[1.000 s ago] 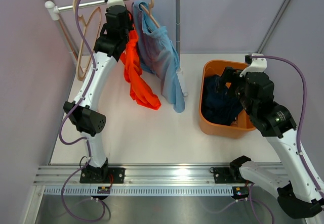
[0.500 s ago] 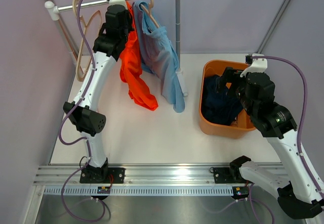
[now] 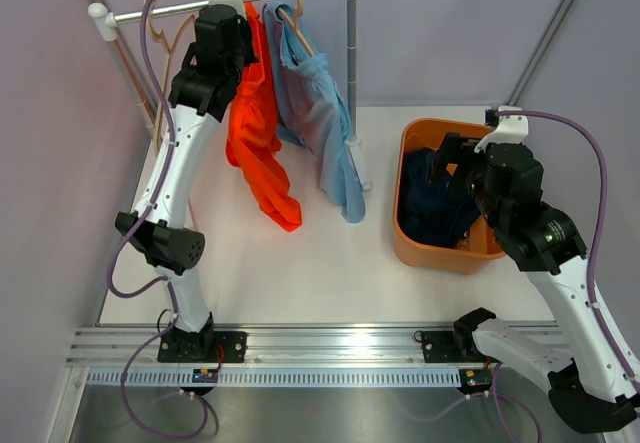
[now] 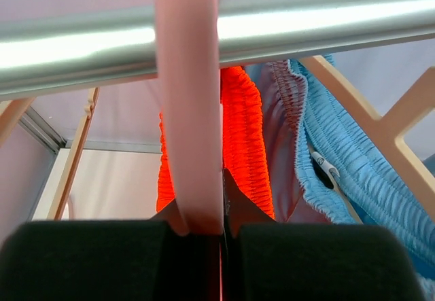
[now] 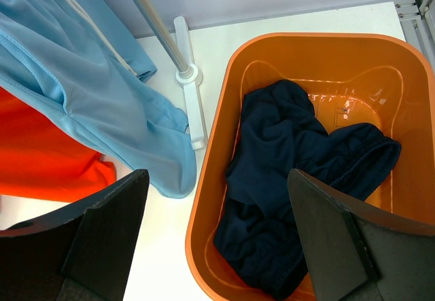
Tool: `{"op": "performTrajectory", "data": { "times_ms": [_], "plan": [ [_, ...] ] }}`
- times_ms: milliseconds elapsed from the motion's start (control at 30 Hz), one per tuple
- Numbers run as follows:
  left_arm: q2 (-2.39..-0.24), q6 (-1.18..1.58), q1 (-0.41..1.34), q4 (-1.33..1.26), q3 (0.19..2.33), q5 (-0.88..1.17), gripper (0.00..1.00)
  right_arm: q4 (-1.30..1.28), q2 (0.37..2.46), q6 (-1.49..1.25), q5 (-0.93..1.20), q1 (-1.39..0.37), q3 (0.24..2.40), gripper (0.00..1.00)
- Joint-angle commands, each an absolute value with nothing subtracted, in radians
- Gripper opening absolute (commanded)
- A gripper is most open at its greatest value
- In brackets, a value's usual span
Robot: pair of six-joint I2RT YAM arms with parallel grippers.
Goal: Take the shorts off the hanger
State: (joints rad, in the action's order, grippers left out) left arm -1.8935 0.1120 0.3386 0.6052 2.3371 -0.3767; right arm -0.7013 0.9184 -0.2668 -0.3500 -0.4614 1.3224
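Note:
The orange shorts (image 3: 255, 133) hang from a pale hanger under the rail (image 3: 160, 8). My left gripper (image 3: 236, 15) is up at the rail and shut on that hanger's hook (image 4: 187, 111), which passes over the rail (image 4: 306, 26) with the orange waistband (image 4: 241, 131) behind it. The light blue shorts (image 3: 325, 128) hang on a wooden hanger (image 4: 380, 124) just to the right. The navy shorts (image 3: 435, 208) lie in the orange bin (image 3: 405, 248). My right gripper (image 3: 450, 158) is open and empty above the bin, over the navy shorts (image 5: 292, 165).
Empty wooden hangers (image 3: 165, 93) hang at the rail's left end. The rack's upright post (image 3: 352, 73) and its foot (image 5: 194, 104) stand between the shorts and the bin. Purple walls enclose the table on the left, back and right.
My left gripper has moved left along the rail with the hanger. The orange shorts have shifted left, away from the light blue pair. The right arm has not moved.

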Motion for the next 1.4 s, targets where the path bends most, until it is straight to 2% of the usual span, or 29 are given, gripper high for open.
{"op": "performTrajectory", "data": {
  "times_ms": [0,400,633,767,967,1100,1367],
  "plan": [
    [-1.790,0.091,0.333,0.577,2.404,-0.345,0.00,-0.667,0.913,-0.270,-0.367,-0.457,1.321,0.92],
    [-1.645,0.087,0.379,0.808,2.307,-0.313,0.00,-0.655,0.920,-0.284,-0.308,-0.457,1.330,0.91],
    [-1.479,0.089,0.506,0.907,2.157,-0.308,0.00,-0.658,0.962,-0.294,-0.057,-0.459,1.379,0.84],
    [-1.384,0.090,0.601,0.922,1.992,-0.336,0.00,-0.627,0.986,-0.330,0.072,-0.491,1.384,0.80],
    [-1.234,0.126,0.756,0.937,1.809,-0.324,0.00,-0.614,1.074,-0.333,-0.037,-0.719,1.456,0.80],
    [-1.177,0.155,0.857,0.956,1.744,-0.351,0.00,-0.574,1.124,-0.360,-0.018,-0.770,1.494,0.79],
    [-1.146,0.175,0.953,0.928,1.660,-0.368,0.00,-0.538,1.278,-0.391,-0.017,-0.828,1.549,0.79]
  ]
}}
